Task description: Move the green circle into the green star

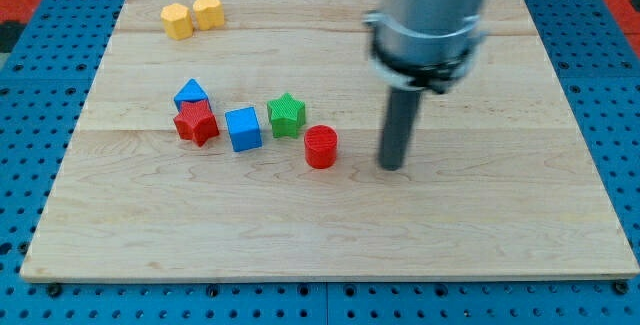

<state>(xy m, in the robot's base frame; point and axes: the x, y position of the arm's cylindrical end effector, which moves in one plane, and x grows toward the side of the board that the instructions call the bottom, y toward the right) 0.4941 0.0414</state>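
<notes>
My tip has nothing to grab with and sits right of the red circle, near the green star (arm's top cut off, blurry).

Board pale smooth wood; green star ridged matt plastic.

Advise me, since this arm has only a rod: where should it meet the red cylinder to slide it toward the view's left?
Press the red cylinder on its curved wall facing the view's right, dead centre; being round, it would slip off a glancing touch. My tip stands apart on that side, probably well placed.
</notes>
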